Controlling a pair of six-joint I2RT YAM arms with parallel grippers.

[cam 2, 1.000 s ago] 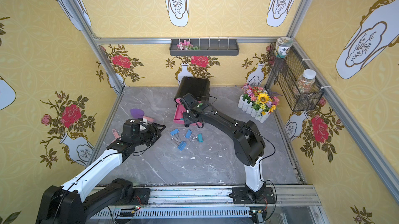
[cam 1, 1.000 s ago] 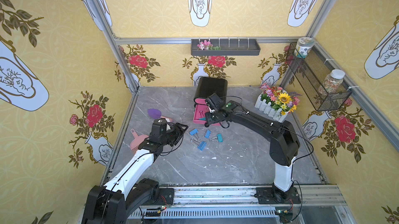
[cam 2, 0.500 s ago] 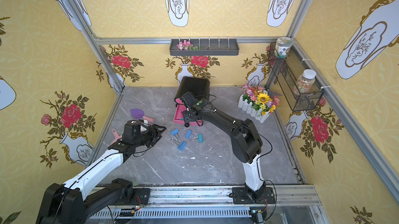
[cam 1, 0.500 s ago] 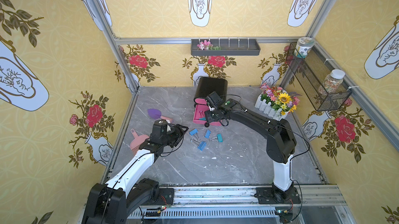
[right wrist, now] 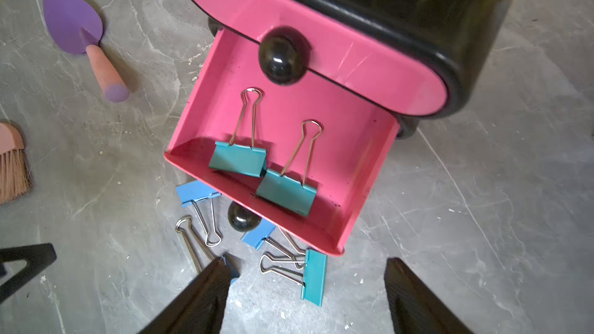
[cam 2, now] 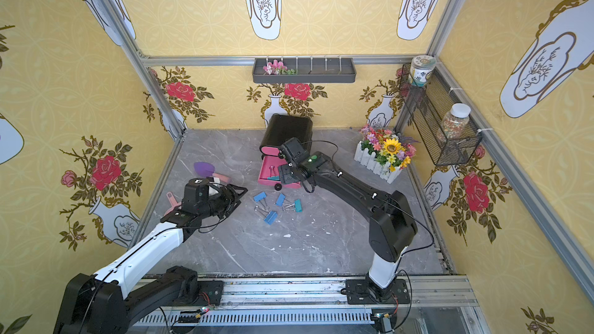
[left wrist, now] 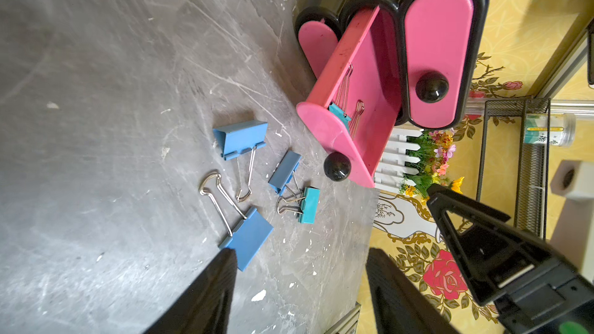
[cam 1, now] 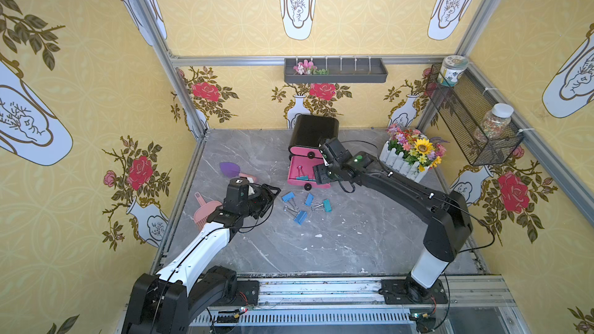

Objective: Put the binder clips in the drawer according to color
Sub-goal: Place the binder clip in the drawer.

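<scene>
The drawer (cam 1: pixel 313 129) is a black cabinet with pink fronts, and its middle tray (right wrist: pixel 360 168) is pulled out. Two teal binder clips (right wrist: pixel 238 162) (right wrist: pixel 286 192) lie in that tray. On the table in front lie three blue clips (cam 1: pixel 288 196) (cam 1: pixel 309 199) (cam 1: pixel 300 217) and one teal clip (cam 1: pixel 327 205). My right gripper (right wrist: pixel 307 260) hangs open above the tray's front edge with nothing between its fingers. My left gripper (left wrist: pixel 300 252) stands open just left of the loose clips, holding nothing. One of its fingers (left wrist: pixel 221 271) overlaps the nearest blue clip (left wrist: pixel 249 239) in the left wrist view.
A purple trowel (cam 1: pixel 229 168) and a pink brush (cam 1: pixel 204 211) lie at the table's left, behind and beside my left arm. A flower box (cam 1: pixel 411 155) stands at the back right. A wire shelf (cam 1: pixel 466 117) with jars hangs on the right wall.
My right gripper's jaws have spread wider above the open tray. The left arm and the loose clips on the table have not moved.
</scene>
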